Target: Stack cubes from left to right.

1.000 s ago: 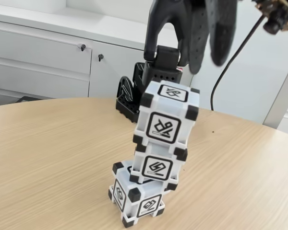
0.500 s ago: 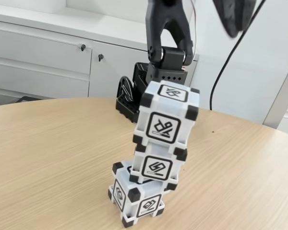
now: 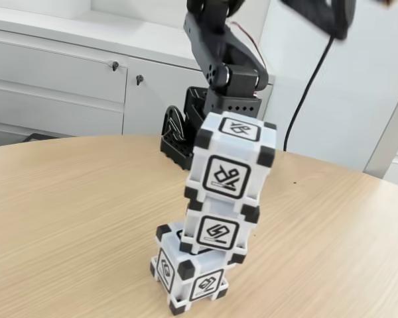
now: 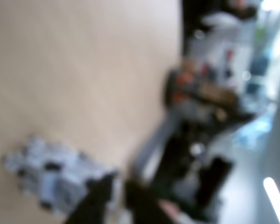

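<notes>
The three cubes stand as one tower on the wooden tabletop (image 3: 66,212), near the front edge in the fixed view: the bottom cube (image 3: 189,277) sits turned at an angle, the middle cube (image 3: 216,229) rests on it shifted to the right, and the top cube (image 3: 231,164) sits on that one, also a little to the right, so the whole column leans. In the fixed view my black arm (image 3: 222,56) is high behind the tower and touches none of the cubes. In the wrist view my gripper (image 4: 116,198) appears at the bottom edge, with the tower (image 4: 51,175) as a pale blur to its left, but the picture is too blurred, so I cannot tell if the jaws are apart or together. I judge that the stacking is done and my step is to retreat. To do it well, I should go up and back on a path far from the tower, slowly, without shaking the tabletop, because such a crooked column may fall easily.
</notes>
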Available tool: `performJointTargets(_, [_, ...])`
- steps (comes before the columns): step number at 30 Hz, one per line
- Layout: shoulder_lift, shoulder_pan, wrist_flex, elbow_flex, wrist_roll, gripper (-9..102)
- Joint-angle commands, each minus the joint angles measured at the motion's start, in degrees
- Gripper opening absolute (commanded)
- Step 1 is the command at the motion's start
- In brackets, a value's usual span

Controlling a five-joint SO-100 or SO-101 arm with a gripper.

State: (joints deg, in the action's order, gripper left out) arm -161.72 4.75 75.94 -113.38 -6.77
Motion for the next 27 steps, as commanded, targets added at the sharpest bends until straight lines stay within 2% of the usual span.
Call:
performJointTargets(1, [-5.6, 0.0, -4.8, -11.7, 0.4, 0])
performJointTargets(6, [-12.2, 0.0, -9.2, -25.5, 0.9, 0])
performJointTargets(11, [-18.7, 0.7, -10.1, -33.9, 0.5, 0])
performJointTargets(17, [-24.6, 1.1, -9.2, -38.0, -1.9, 0])
performJointTargets(27, [-24.8, 1.2, -9.1, -42.2, -0.3, 0])
